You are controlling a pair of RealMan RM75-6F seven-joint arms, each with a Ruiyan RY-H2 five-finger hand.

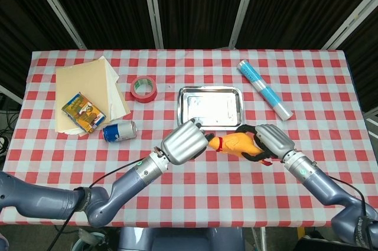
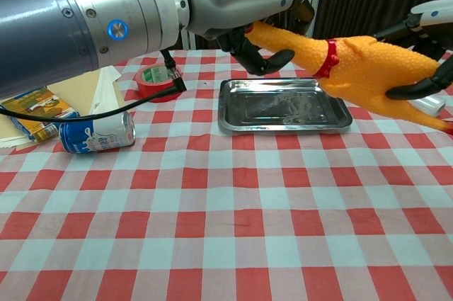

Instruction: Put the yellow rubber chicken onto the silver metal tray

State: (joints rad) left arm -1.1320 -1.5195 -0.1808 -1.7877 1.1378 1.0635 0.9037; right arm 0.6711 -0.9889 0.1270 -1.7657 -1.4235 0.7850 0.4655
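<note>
Close to me, above the checked counter (image 1: 331,85), both of my hands are up in the air with the yellow rubber chicken (image 1: 235,143) stretched between them. My left hand (image 1: 184,140) has its fingers curled around the head and neck end. My right hand (image 1: 271,140) is wrapped around the fat body, with dark fingers (image 2: 416,88) under it, so the toy does not sag or drop. I think I hold it at both ends while my right hand tightens its grip.

Just behind the chicken sits the silver metal tray (image 1: 183,111). It looks bare inside, so there is room to lay the toy flat. The chicken is not on it yet; it needs to go forward and down.

Off to the left lie a drink can (image 1: 120,131), a snack pack (image 1: 83,112) on some tan paper (image 1: 94,82), and a red tape roll (image 1: 143,88). Far right, near the back, lies a blue and white tube (image 1: 265,89).
</note>
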